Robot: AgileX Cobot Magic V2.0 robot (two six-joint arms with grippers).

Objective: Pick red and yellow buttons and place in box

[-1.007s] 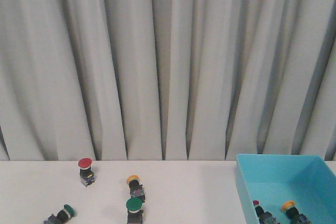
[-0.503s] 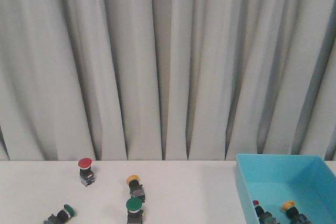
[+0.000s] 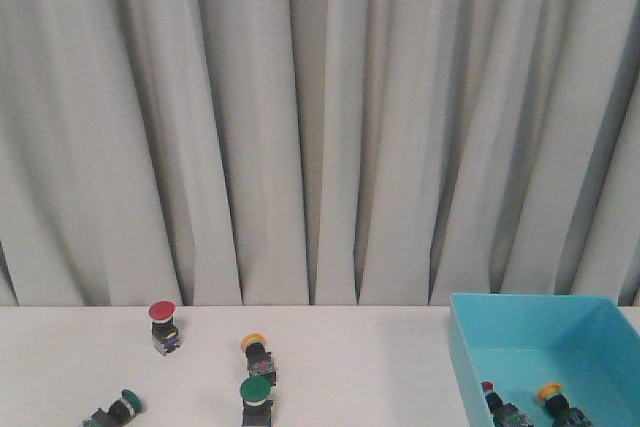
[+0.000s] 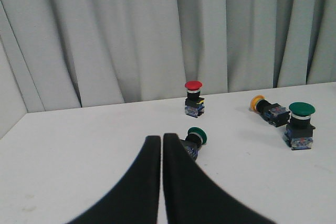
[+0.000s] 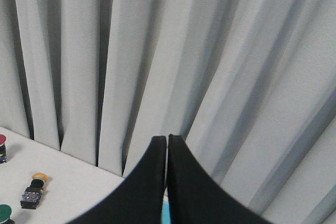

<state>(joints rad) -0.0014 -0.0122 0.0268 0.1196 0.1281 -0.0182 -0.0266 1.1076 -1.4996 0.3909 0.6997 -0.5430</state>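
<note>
A red button [image 3: 162, 325] stands upright on the white table at the left. A yellow button [image 3: 257, 354] lies on its side to its right. The turquoise box [image 3: 520, 319] sits at the right and holds one red button [image 3: 495, 400] and one yellow button [image 3: 553, 400]. Neither gripper shows in the front view. My left gripper [image 4: 161, 137] is shut and empty, well above the table, with the red button [image 4: 193, 98] and the yellow button [image 4: 265, 108] beyond it. My right gripper [image 5: 167, 138] is shut and empty, held high, short of the box, of which a sliver [image 5: 166, 214] shows between its fingers.
An upright green button [image 3: 256, 399] and a lying green button [image 3: 120, 409] sit near the front edge. The lying green one [image 4: 195, 139] is just past my left fingertips, to one side. A grey curtain [image 3: 320, 127] closes off the back of the table.
</note>
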